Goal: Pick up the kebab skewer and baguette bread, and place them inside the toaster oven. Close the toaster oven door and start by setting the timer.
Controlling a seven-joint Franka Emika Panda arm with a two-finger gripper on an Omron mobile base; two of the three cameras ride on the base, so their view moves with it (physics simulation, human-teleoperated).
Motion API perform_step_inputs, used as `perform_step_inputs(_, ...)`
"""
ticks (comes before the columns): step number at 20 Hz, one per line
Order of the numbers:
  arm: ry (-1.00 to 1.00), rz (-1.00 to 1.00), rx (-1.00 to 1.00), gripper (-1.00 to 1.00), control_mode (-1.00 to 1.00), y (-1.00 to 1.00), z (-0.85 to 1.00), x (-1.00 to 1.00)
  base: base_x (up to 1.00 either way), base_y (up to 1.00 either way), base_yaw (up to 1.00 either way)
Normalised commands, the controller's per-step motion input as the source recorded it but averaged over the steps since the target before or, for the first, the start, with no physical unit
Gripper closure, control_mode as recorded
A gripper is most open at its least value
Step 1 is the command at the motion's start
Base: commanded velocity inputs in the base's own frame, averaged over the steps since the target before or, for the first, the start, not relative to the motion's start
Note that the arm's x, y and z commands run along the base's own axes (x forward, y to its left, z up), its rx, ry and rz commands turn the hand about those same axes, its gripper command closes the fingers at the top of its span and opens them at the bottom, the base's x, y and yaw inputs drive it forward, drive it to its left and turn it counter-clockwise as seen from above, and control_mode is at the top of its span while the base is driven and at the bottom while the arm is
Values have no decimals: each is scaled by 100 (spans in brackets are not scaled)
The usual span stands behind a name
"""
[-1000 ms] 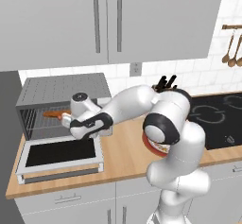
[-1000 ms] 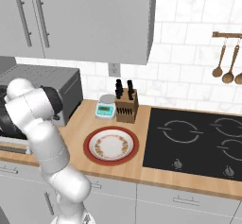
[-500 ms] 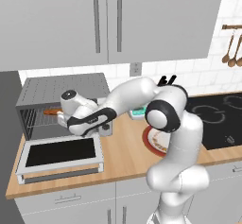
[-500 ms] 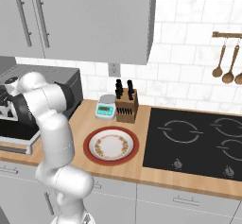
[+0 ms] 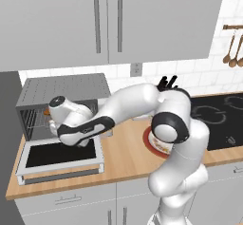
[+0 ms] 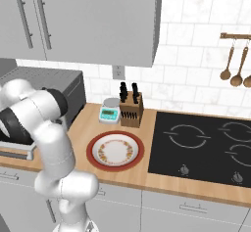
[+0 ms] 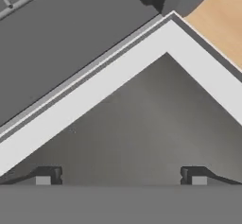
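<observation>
The toaster oven point(image 5: 61, 103) sat at the left end of the wooden counter point(image 5: 126, 153). Its door point(image 5: 61, 155) was folded down flat in front of it, with the dark glass facing up.

The gripper point(image 7: 121, 178) hung just above the open door, near the mouth of the oven. Its two fingers point(image 7: 45, 176) stood wide apart and held nothing. Under them was the dark glass and the pale frame of the door.

A bit of orange showed inside the oven, on the wire rack point(image 5: 35, 119). It looked like the bread point(image 5: 47, 111). I could not tell where the skewer was.

A red plate point(image 6: 115, 150) lay on the counter beside the black stove point(image 6: 201, 148). A knife block point(image 6: 131, 109) and a small scale point(image 6: 109, 112) stood behind the plate.
</observation>
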Motion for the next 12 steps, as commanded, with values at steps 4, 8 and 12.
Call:
perform_step_inputs(4,0,5,5,-100,-100,-2,0,-95,0,0,0)
perform_step_inputs(8,2,22,8,-100,-100,-2,0,-86,0,0,0)
perform_step_inputs(12,3,32,10,-100,-100,0,-1,-74,0,0,0)
